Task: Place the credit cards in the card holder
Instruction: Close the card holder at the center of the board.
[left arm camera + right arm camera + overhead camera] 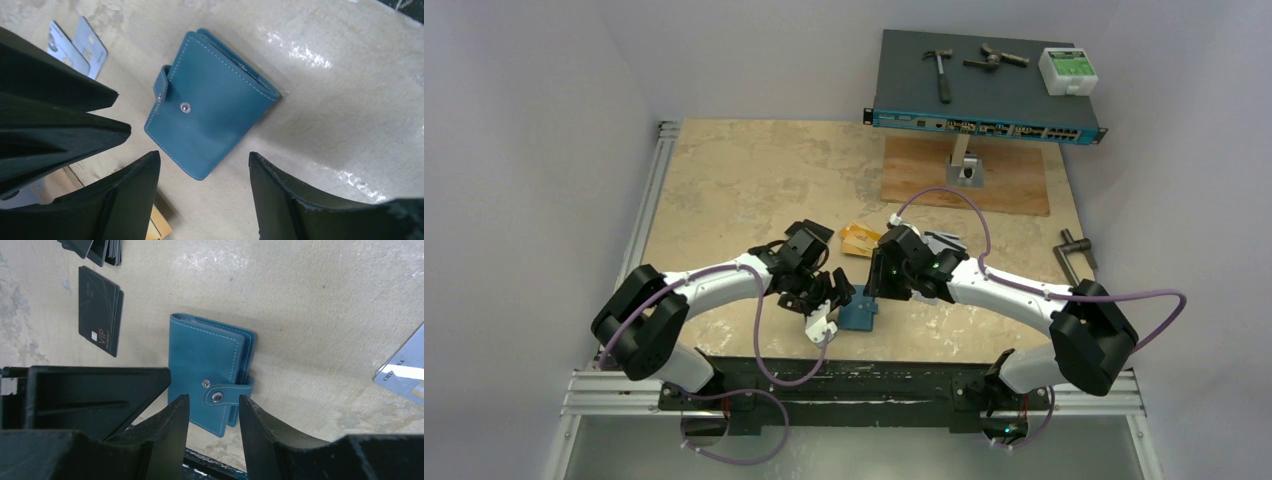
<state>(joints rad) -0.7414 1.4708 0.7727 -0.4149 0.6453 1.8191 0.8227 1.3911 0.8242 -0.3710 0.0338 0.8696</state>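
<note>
Top external view, nearest first: shows both arms bent inward from the near edge of the table [744, 180], with the left gripper [829, 300] and right gripper [879, 285] facing each other over the card holder [860, 315]. Places the card holder flat on the table, just ahead of the arm bases, between the two grippers.

Left wrist view: shows the card holder [212, 102] folded shut, snap tab [162, 90] unfastened, lying askew. Shows the left gripper [202, 200] with jaws apart, one corner of the card holder between the fingers [135, 200], neither visibly touching it. Catches two silver-white cards [77, 45] beyond, fanned on the table.

Right wrist view: shows the right gripper [212, 415] with jaws apart by a narrow gap, straddling the snap tab [222, 395] of the card holder [200, 355]; cannot tell whether the fingers [170, 435] touch it. Shows black cards [100, 310] in a stack marked VIP near the card holder but apart from it, more of them at the frame's top edge, and one of the silver-white cards [405, 375] at the right edge.

Farther back, top external view: locates orange-gold cards [860, 238] and silver-white cards [944, 242] just behind the grippers. Ends at the far edge with a wooden board [969, 175] and a network switch [984, 100] carrying a hammer [943, 72] and a white box [1067, 70].
</note>
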